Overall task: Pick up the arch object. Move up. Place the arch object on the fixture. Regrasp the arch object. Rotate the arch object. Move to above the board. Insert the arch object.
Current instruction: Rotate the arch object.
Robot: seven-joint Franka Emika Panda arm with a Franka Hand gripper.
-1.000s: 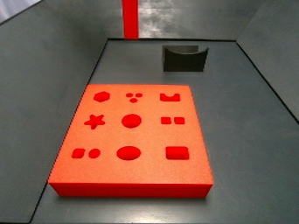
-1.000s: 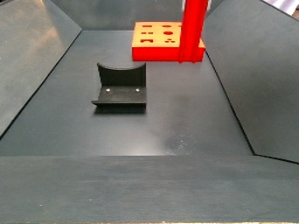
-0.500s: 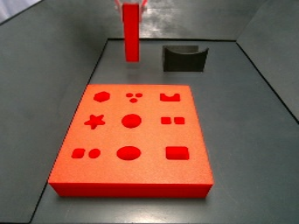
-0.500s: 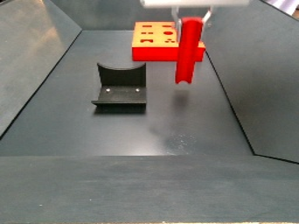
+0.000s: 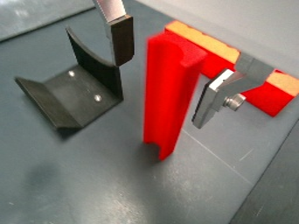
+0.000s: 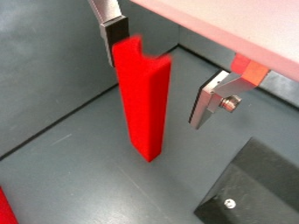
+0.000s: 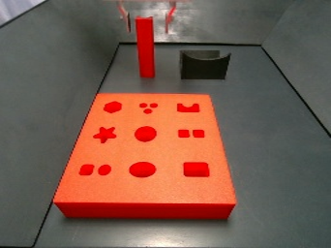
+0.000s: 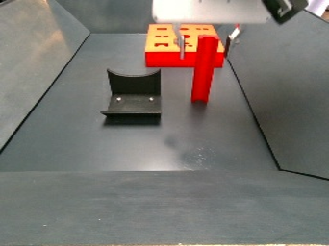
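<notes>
The arch object (image 7: pixel 145 46) is a bright red bar standing upright on the grey floor, beside the fixture (image 7: pixel 204 64) and beyond the board (image 7: pixel 145 145). It also shows in a side view (image 8: pixel 205 69) and in both wrist views (image 5: pixel 170 96) (image 6: pixel 142 101). My gripper (image 5: pixel 163 79) is open around the bar's upper end. One finger's dark pad (image 5: pixel 121 39) and the other silver finger (image 5: pixel 212 96) stand clear of the bar on each side. The gripper (image 6: pixel 162 79) shows the same gaps there.
The dark fixture (image 8: pixel 133 94) with its scooped top sits on the floor near the bar, also seen in the wrist views (image 5: pixel 76 83) (image 6: pixel 251 192). The red board (image 8: pixel 180 43) lies behind the bar. Sloped grey walls enclose the floor.
The arch object came down from mid-air to stand on the floor next to the fixture. The gripper came down with it and its jaws now stand apart from the bar.
</notes>
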